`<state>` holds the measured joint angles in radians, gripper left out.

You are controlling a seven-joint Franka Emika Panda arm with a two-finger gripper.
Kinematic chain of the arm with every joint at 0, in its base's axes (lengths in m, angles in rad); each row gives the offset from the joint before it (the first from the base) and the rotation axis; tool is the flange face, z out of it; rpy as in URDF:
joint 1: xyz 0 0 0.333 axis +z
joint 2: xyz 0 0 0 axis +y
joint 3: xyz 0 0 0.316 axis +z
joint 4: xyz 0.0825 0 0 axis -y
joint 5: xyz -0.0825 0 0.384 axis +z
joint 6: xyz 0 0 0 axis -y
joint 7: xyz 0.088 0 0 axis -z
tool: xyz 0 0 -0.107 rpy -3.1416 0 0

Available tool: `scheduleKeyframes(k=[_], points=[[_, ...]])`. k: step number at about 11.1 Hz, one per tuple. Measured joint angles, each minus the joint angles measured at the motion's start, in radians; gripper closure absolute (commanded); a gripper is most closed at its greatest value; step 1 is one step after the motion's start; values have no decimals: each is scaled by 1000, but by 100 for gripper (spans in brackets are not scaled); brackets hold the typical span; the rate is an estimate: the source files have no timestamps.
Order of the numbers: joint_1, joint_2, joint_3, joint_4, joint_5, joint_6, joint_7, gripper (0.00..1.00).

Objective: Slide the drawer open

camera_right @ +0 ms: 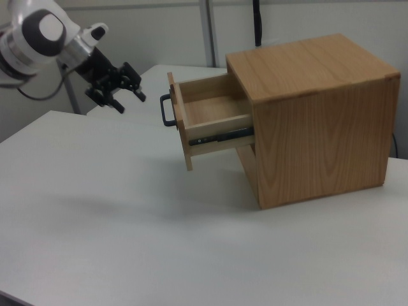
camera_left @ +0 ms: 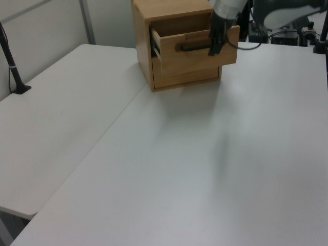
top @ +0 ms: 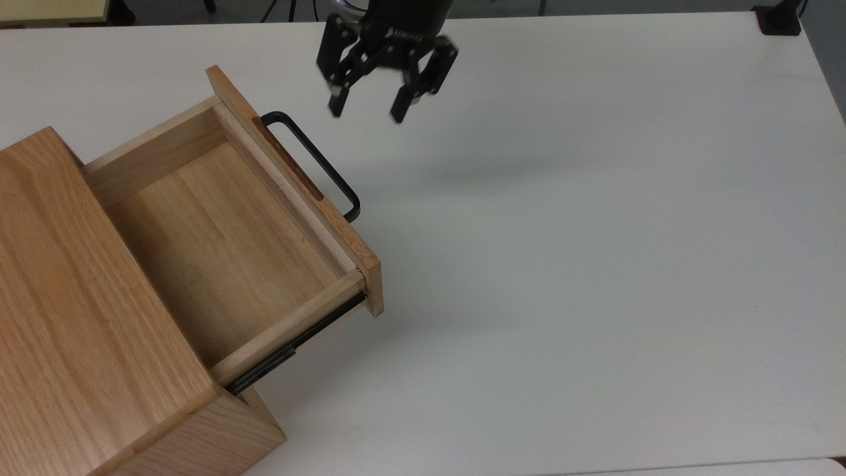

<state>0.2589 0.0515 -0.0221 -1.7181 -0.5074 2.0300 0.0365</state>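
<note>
Drawer out; tool spread, apparently clear.

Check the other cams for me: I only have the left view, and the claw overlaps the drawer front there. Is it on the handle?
Observer: No. In the top view the claw is open and apart from the handle, with nothing between its fingers.
Operator: Drawer out far enough?
Observer: The right view shows the drawer pulled well out of the cabinet, with the black side rail exposed.
Operator: Anything inside?
Observer: Top view: the part of the interior that shows is bare wood.
</note>
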Motion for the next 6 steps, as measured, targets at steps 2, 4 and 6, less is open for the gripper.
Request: scheduleKeyframes(k=[2,4,6], points=[[1,-17,-4,47,173,-120,11,7],[-23,-44,-14,66,300,-249,21,0],[-87,-88,-18,67,411,-335,27,0]])
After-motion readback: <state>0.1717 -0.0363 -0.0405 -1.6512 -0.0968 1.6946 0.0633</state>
